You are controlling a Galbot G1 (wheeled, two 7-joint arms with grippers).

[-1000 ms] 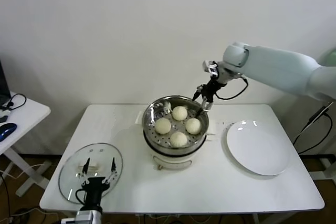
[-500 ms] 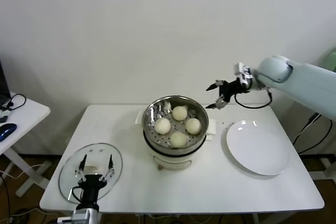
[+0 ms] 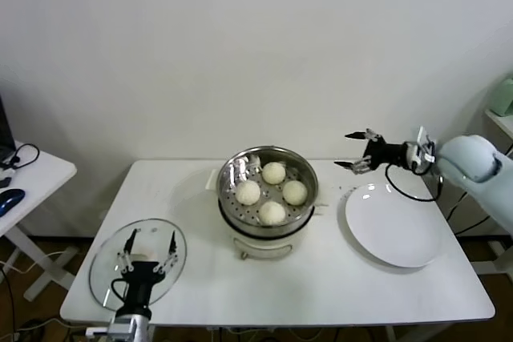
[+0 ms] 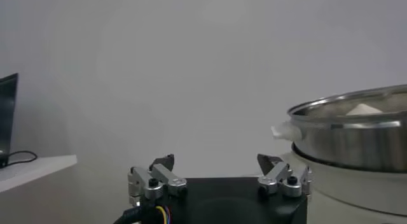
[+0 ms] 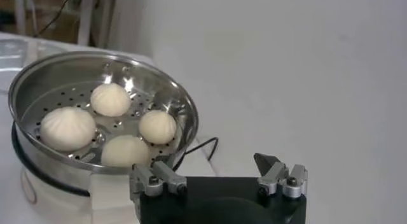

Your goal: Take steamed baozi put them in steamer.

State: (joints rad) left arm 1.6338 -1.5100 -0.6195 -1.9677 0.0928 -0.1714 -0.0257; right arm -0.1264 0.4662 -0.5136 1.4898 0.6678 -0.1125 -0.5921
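Several cream-white baozi (image 3: 272, 192) lie on the perforated tray inside the shiny steel steamer (image 3: 227, 174) at the table's middle; they also show in the right wrist view (image 5: 110, 99), inside the steamer (image 5: 38, 79). My right gripper (image 3: 358, 151) is open and empty, raised above the table to the right of the steamer, over the far edge of the white plate (image 3: 394, 226). My left gripper (image 3: 149, 246) is open and empty, low at the front left over the glass lid (image 3: 108, 264). The steamer's side (image 4: 356, 133) shows in the left wrist view.
The white table (image 3: 321, 286) ends close behind the steamer at the wall. A side desk with a mouse (image 3: 10, 198) and cables stands at the far left. A pale green object (image 3: 502, 94) sits on a shelf at the right edge.
My right gripper has drawn back from the steamer's far rim, moving right and away to above the plate's far edge. The baozi stay in the steamer. The left arm has barely moved.
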